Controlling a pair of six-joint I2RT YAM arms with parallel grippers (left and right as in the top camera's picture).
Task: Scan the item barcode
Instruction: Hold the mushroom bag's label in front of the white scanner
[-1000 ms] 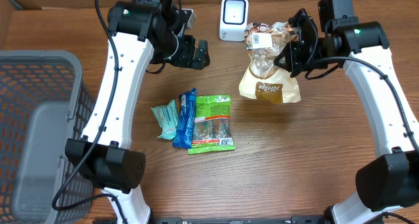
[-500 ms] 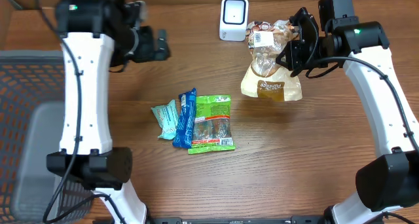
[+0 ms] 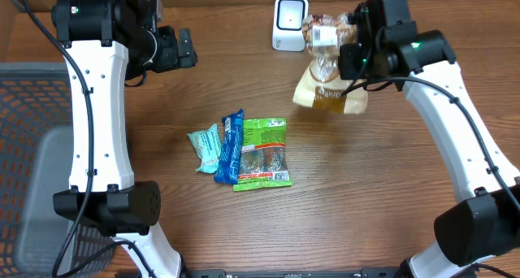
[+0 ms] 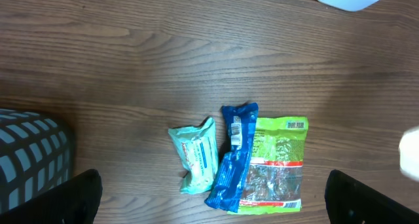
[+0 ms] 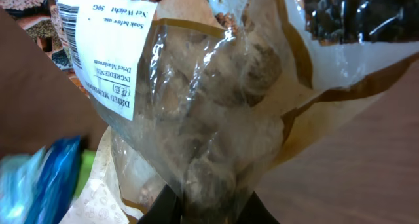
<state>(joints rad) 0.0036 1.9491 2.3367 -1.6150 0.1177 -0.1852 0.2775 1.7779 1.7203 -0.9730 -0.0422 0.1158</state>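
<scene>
Mushroom bag (image 3: 329, 76) is beside scanner (image 3: 288, 22), over wooden table (image 3: 390, 197).

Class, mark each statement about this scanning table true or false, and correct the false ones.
1. The right claw is shut on the mushroom bag. True.
2. The left claw holds the blue packet. False: it is open and empty; the blue packet lies on the table.
3. The green packet is in the basket. False: it lies on the table outside the basket, beside the blue packet.
4. The mushroom bag is held close to the white scanner. True.
</scene>
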